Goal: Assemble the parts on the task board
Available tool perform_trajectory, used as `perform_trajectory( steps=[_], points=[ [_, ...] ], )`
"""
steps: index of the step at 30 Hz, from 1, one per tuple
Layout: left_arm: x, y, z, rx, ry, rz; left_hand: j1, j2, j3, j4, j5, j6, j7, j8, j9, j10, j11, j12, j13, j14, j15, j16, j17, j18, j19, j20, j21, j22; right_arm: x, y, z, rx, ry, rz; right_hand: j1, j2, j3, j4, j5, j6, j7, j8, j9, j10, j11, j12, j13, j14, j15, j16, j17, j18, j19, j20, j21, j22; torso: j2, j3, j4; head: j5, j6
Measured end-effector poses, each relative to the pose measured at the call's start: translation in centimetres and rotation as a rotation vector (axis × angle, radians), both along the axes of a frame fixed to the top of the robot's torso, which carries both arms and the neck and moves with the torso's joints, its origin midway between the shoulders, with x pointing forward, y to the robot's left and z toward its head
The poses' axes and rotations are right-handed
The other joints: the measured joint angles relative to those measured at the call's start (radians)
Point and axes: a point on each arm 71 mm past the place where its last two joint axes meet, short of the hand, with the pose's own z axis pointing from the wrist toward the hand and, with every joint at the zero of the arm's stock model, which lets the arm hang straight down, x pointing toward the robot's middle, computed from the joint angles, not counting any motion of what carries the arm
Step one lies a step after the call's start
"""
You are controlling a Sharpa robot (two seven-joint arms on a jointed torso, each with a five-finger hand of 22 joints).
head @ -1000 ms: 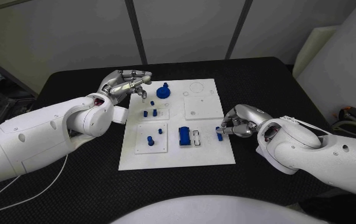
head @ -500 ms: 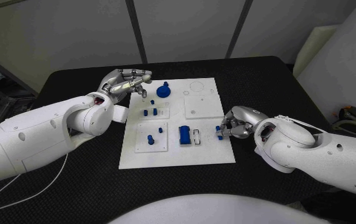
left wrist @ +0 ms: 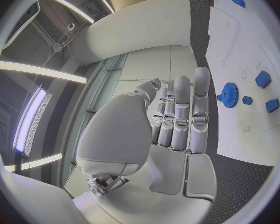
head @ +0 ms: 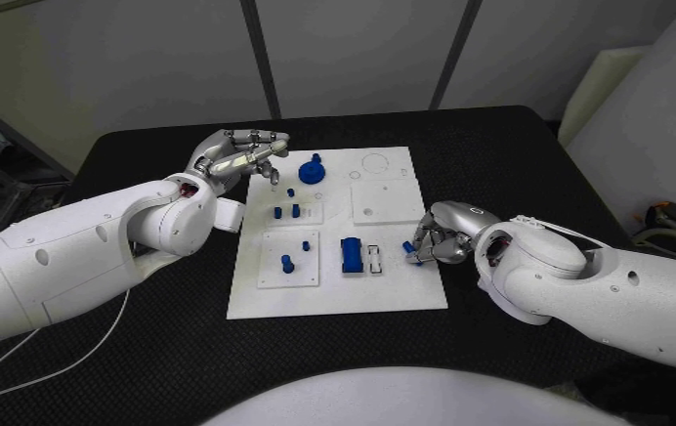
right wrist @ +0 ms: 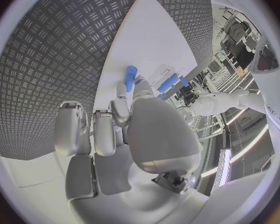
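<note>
right hand [head: 440,238] pinched blue peg [right wrist: 130,78] at task board [head: 401,294] edge | left hand [head: 239,157] curled, holding nothing, beside board

Pale grey wall panels [head: 353,25] with dark seams stand behind the black table [head: 479,143].

Blue parts [head: 351,255] on a white task board [head: 338,294]; black table [head: 493,148] shows a diamond tread pattern.
</note>
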Motion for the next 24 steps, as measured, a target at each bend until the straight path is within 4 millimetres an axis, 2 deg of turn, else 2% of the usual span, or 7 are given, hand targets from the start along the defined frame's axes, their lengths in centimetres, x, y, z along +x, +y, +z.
perform_trajectory(
  steps=[2, 4, 9, 12, 18, 21, 24],
  points=[
    [0.0, 0.0, 0.0, 0.000, 0.000, 0.000, 0.000, 0.000, 0.000, 0.000, 0.000, 0.000, 0.000, 0.000, 0.000, 0.000, 0.000, 0.000, 0.000, 0.000, 0.000, 0.000, 0.000, 0.000, 0.000, 0.000, 0.000, 0.000, 0.1, 0.2, 0.0, -0.016, -0.009, 0.014, 0.024, 0.004, 0.015, -0.015, -0.053, 0.002, -0.001, 0.000, 0.002, 0.000, 0.000, 0.000, 0.003, 0.000, 0.000, 0.000, 0.000, 0.000, 0.000, 0.000, 0.000, 0.000, 0.000, 0.0000, 0.0000, 0.001, -0.001],
    [0.0, 0.0, 0.0, 0.000, 0.000, 0.000, 0.000, 0.000, 0.000, 0.000, 0.000, 0.000, 0.000, 0.000, 0.000, 0.000, 0.000, 0.000, 0.000, 0.000, 0.000, 0.000, 0.000, 0.000, 0.000, 0.000, 0.000, 0.000, 0.1, 0.5, 0.1, -0.038, -0.024, 0.034, 0.044, 0.003, 0.028, -0.028, -0.076, 0.002, -0.001, 0.001, 0.003, 0.000, 0.000, 0.000, 0.004, 0.000, 0.000, 0.000, 0.000, 0.000, 0.000, 0.000, 0.000, 0.000, 0.000, 0.0000, 0.0000, 0.001, -0.002],
    [0.0, 0.1, 0.0, 0.000, 0.000, 0.001, 0.000, 0.000, 0.000, 0.000, 0.000, 0.000, 0.000, 0.000, 0.000, 0.000, 0.000, 0.000, 0.000, 0.000, 0.000, 0.000, 0.000, 0.000, 0.000, 0.000, 0.000, 0.000, 0.2, 1.1, 0.2, -0.090, -0.062, 0.078, 0.060, 0.006, 0.036, -0.041, -0.083, 0.004, 0.001, -0.002, 0.005, -0.002, 0.002, -0.001, 0.004, 0.000, 0.000, 0.000, 0.000, 0.000, 0.000, 0.000, 0.000, 0.000, 0.000, 0.0000, 0.0000, 0.001, -0.004],
    [0.0, 0.1, 0.0, 0.000, 0.000, 0.001, 0.000, 0.000, 0.000, 0.000, 0.000, 0.000, 0.000, 0.000, 0.000, 0.000, 0.000, 0.000, 0.000, 0.000, 0.000, 0.000, 0.000, 0.000, 0.000, 0.000, 0.000, 0.000, 0.2, 1.4, 0.3, -0.116, -0.080, 0.100, 0.066, 0.005, 0.038, -0.044, -0.087, 0.004, 0.001, -0.016, 0.001, -0.002, 0.002, -0.007, 0.004, 0.000, 0.000, 0.000, 0.000, 0.000, 0.000, 0.000, 0.000, 0.000, 0.000, 0.0000, 0.0001, 0.001, -0.005],
    [-0.1, 0.1, 0.0, 0.001, 0.000, 0.001, 0.000, 0.000, 0.000, 0.000, 0.000, 0.000, 0.000, 0.000, 0.000, 0.000, 0.000, 0.000, 0.000, 0.000, 0.000, 0.000, 0.000, 0.000, 0.000, 0.000, 0.000, 0.000, 0.0, 1.6, 0.3, -0.132, -0.088, 0.119, 0.065, 0.009, 0.062, -0.039, 0.020, 0.006, 0.001, -0.015, 0.001, -0.002, 0.002, -0.011, -0.001, -0.002, -0.002, 0.000, 0.000, 0.000, 0.000, 0.000, 0.000, 0.000, -0.001, 0.0001, 0.0000, 0.001, -0.005],
    [-0.1, 0.1, 0.0, 0.001, 0.000, 0.001, 0.000, 0.000, 0.000, 0.000, 0.000, 0.000, 0.000, 0.000, 0.000, 0.000, 0.000, 0.000, 0.000, 0.000, 0.000, 0.000, 0.000, 0.000, 0.000, 0.000, 0.000, 0.000, -0.2, 1.6, 0.3, -0.123, -0.080, 0.116, 0.058, 0.016, 0.086, -0.038, 0.055, 0.013, -0.003, -0.016, 0.007, -0.005, -0.002, -0.011, 0.002, 0.000, -0.008, 0.000, 0.000, 0.000, 0.005, -0.005, 0.000, 0.000, -0.001, 0.0005, -0.0009, 0.001, -0.005],
    [-0.1, 0.1, 0.0, 0.001, 0.000, 0.001, 0.000, 0.000, 0.000, 0.000, 0.000, 0.000, 0.000, 0.000, 0.000, 0.000, 0.000, 0.000, 0.000, 0.000, 0.000, 0.000, 0.000, 0.000, 0.000, 0.000, 0.000, 0.000, -0.3, 1.4, 0.3, -0.106, -0.068, 0.103, 0.059, 0.016, 0.096, -0.037, 0.069, 0.017, -0.008, -0.016, 0.008, -0.002, -0.006, -0.009, 0.006, 0.002, -0.009, 0.000, 0.000, 0.000, 0.005, -0.005, 0.000, 0.000, -0.001, 0.0006, -0.0011, 0.001, -0.005]
  ],
)
